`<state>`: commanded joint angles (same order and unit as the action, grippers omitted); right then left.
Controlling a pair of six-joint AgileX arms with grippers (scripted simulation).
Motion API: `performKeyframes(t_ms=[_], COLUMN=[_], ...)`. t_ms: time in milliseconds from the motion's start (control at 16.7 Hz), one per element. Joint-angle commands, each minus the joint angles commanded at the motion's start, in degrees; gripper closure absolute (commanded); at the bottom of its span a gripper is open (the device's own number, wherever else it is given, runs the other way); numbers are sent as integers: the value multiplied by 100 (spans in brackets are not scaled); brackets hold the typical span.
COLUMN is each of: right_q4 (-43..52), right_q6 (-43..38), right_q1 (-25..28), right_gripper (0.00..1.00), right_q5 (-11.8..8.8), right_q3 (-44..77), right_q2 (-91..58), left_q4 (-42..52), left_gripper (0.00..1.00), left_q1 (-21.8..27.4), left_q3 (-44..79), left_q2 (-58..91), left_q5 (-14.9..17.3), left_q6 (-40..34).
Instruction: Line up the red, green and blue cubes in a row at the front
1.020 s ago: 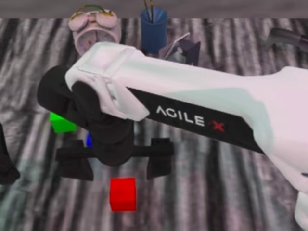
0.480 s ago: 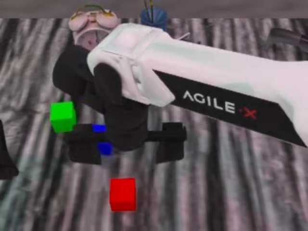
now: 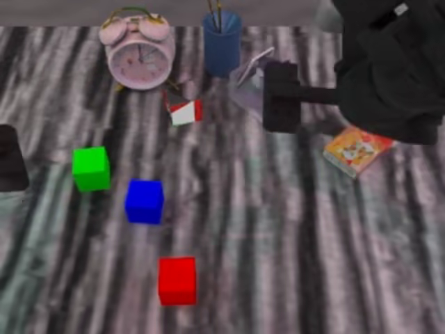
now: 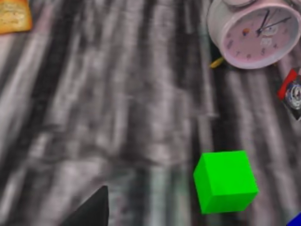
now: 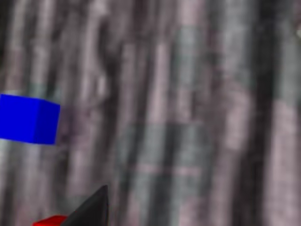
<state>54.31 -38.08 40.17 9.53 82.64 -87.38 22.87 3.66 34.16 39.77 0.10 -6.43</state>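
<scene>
1. The green cube sits on the striped worktop at the left side in the top view; the left wrist view shows it too, resting flat with nothing touching it
2. The blue cube lies just right of and nearer the front than the green one, close but with a gap between them
3. The red cube stands nearest the front edge, apart from the blue cube and a little further right, so the three run in a slanting line and not a row along the front
4. The right pincer is high at the back right of the worktop, near the blue pen cup, well away from all three cubes; one dark finger shows and it holds nothing, but how wide it stands I cannot tell
5. The left pincer is at the left edge, beside the green cube but not touching it; only a dark tip of it shows, so I cannot tell its opening
6. A pink alarm clock stands at the back left, a small red-and-white folded object lies in front of it, and an orange card lies at the right
</scene>
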Motion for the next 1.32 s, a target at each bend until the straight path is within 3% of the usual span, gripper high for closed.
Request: performKeyframes(t_ms=[360,720,1080,1320], right_q4=[-1955,-3843,-5239,-5431], right_q6=[1657,2993,3729,3808], right_q1=[-1682,-3060,-3864,-3959], right_gripper=[0,0,0,0], right_q5=[24,-372,-870,-954], right_q3=[-3523,-6482,-8083,-8264], right_q2=[3923,6887,8499,8738], left_q4=[1885,3481,4371,4486], left_gripper=[0,0,0,0], left_q1=[286,542,690,710], left_q3=[2600,4891,6328,6524], left_q2=[3528,6333,7974,8191], left_q5=[-22,-21,0,4], left_q6=[-462,-885,-1149,-1184])
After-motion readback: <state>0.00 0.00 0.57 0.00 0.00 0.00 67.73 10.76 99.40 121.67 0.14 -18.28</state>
